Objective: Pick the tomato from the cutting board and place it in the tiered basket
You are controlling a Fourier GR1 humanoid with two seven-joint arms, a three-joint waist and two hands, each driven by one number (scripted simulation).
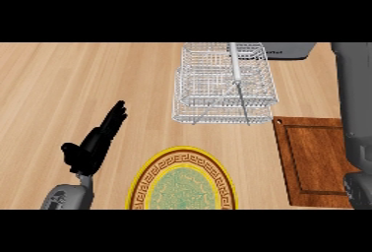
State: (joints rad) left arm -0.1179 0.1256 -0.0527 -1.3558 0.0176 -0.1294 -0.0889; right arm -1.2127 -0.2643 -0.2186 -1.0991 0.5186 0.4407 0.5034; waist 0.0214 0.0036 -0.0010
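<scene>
No tomato can be made out on the cutting board (312,160); whether it is held out of sight cannot be told. The board, a flat rectangle of dark reddish wood with a routed border, lies on the pale wood-grain surface (65,83), just right of the round plate (183,181) with its yellow rim and patterned green centre. The tiered basket (227,83), an open lattice of thin white wire with a central post, stands beyond the board's far left corner. The left hand (91,145) is seen at the lower left, fingers straight and together, holding nothing. Only a grey right forearm (355,113) is shown along the right edge; its hand is not visible. A tomato would likely be light, smooth and easily bruised, best cupped around its widest part.
</scene>
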